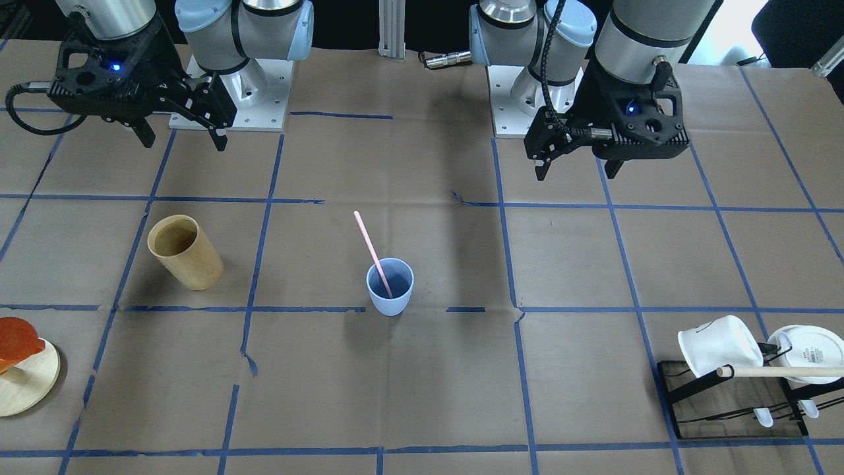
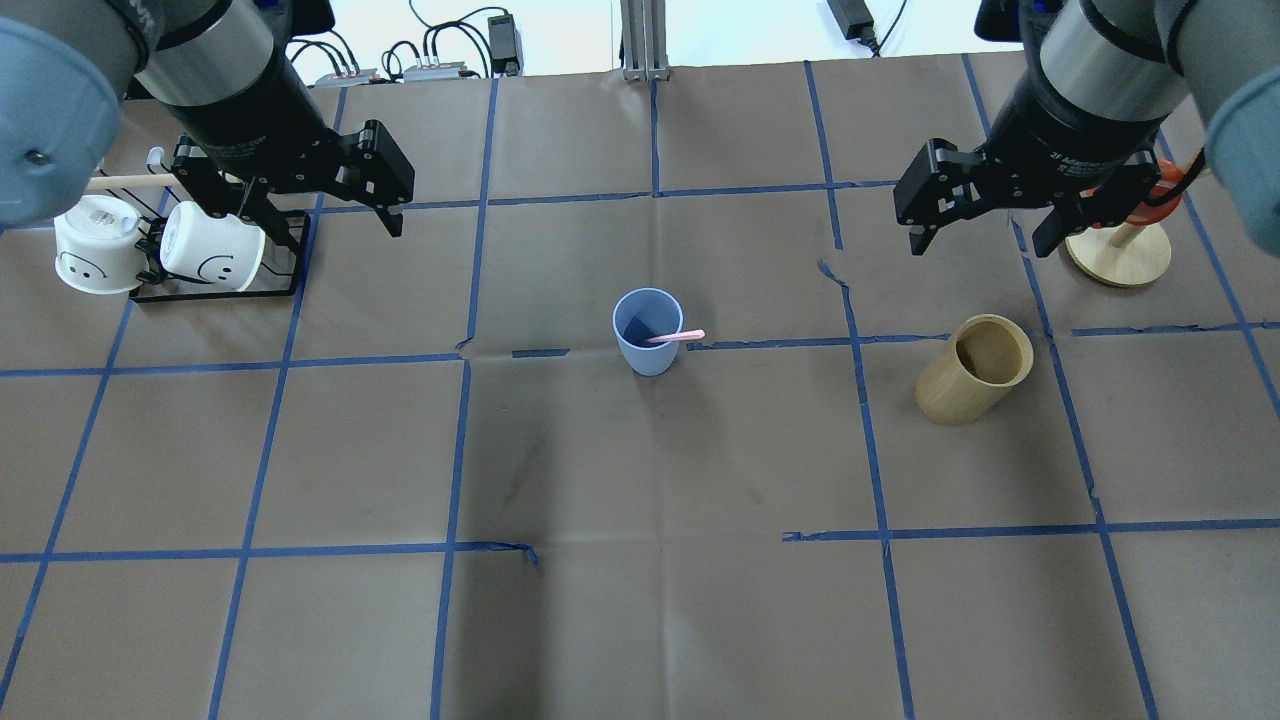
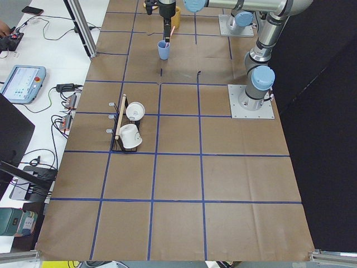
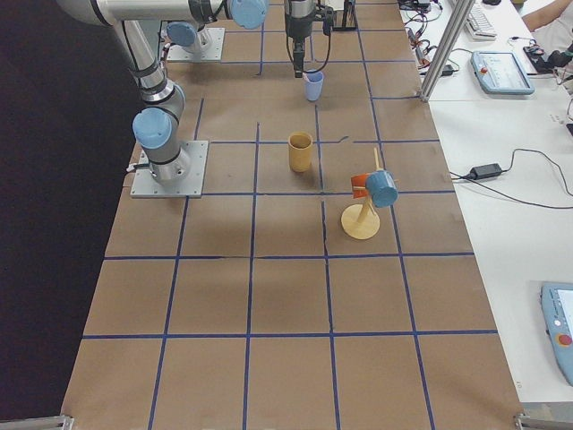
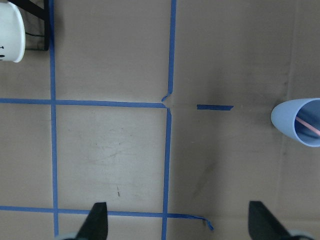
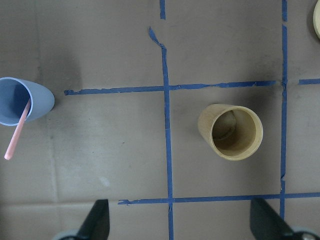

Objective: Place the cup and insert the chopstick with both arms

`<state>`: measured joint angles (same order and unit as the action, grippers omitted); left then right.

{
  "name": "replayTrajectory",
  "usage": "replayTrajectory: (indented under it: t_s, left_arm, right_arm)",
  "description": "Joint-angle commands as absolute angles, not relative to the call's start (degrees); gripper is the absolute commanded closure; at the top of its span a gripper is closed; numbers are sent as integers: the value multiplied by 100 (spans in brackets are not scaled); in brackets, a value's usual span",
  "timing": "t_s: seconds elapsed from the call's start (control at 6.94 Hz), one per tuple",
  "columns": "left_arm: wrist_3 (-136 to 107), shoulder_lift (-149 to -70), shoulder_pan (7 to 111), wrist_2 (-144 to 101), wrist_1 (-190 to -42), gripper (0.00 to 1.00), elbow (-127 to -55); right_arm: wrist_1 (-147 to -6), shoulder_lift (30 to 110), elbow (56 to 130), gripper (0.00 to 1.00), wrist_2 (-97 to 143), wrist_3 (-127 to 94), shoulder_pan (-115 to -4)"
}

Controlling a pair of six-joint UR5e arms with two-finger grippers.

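The light-blue cup (image 1: pixel 390 293) stands upright mid-table; it also shows in the overhead view (image 2: pixel 645 352) and at the edges of the left wrist view (image 5: pixel 284 119) and right wrist view (image 6: pixel 44 101). The pale pink chopstick (image 1: pixel 368 243) stands inside it and leans over the rim, as the overhead view (image 2: pixel 682 336) and right wrist view (image 6: pixel 16 134) show. My left gripper (image 1: pixel 576 173) (image 2: pixel 335 232) (image 5: pixel 180 222) is open and empty, raised toward the robot's side and away from the cup. My right gripper (image 1: pixel 183 142) (image 2: pixel 978 245) (image 6: pixel 181 220) is open and empty, raised on the other side.
A tan wooden cylinder cup (image 1: pixel 188 254) (image 2: pixel 975 370) (image 6: pixel 231 132) stands under my right gripper's side. White mugs (image 1: pixel 719 346) (image 2: pixel 210 255) hang on a black rack (image 1: pixel 732 409) with a beige rod (image 1: pixel 784 371) on my left. A wooden stand (image 1: pixel 20 379) (image 2: pixel 1120 255) stands at my far right.
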<state>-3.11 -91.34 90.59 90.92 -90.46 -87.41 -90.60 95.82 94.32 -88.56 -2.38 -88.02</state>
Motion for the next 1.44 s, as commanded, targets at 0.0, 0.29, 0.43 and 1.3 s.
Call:
replayTrajectory:
  t_s: [0.0, 0.29, 0.43, 1.3]
  left_arm:
    - [-377, -9228, 9062, 9097, -9026, 0, -8736]
    - [-352, -9167, 9062, 9097, -9035, 0, -8736]
    - [-343, -9150, 9062, 9088, -9044, 0, -8736]
    - [-308, -9201, 9044, 9097, -9044, 0, -8736]
  right_arm:
    - [-9026, 9580, 9475, 1, -8850, -343, -8815]
    - [-9035, 9571, 9536, 1, -8833, -517, -8842]
    - [-9035, 9571, 9554, 1, -8833, -606, -8859]
    - [-9053, 9571, 9562, 1, -8833, -896, -9132]
